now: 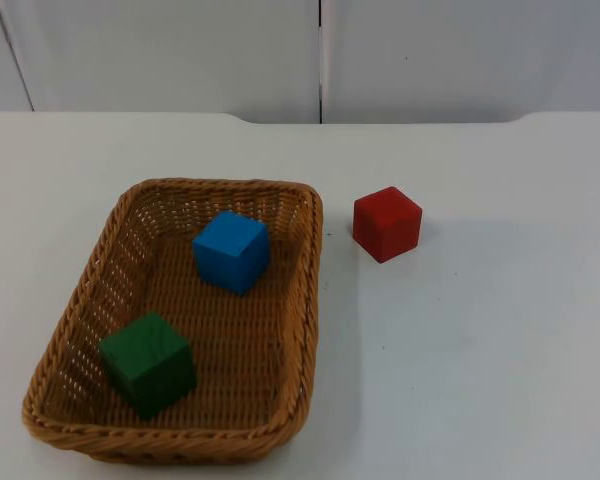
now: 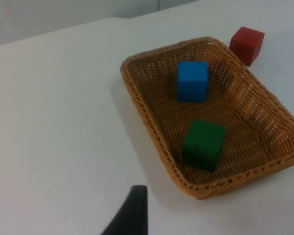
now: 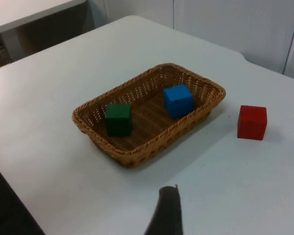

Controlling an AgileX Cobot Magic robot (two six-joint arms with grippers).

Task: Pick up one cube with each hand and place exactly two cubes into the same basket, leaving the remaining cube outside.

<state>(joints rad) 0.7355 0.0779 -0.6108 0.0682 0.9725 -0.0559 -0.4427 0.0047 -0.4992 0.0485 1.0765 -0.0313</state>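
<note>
A wicker basket at the top view's lower left holds a blue cube and green cube, the red cube right outside; gripper states cannot be told, so both arms should simply stay clear.

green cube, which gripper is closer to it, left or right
Left, probably. From the left gripper the green cube looks large and close; from the right gripper it sits farther off inside the basket.

two cubes inside basket, third cube on table just right of it
</note>
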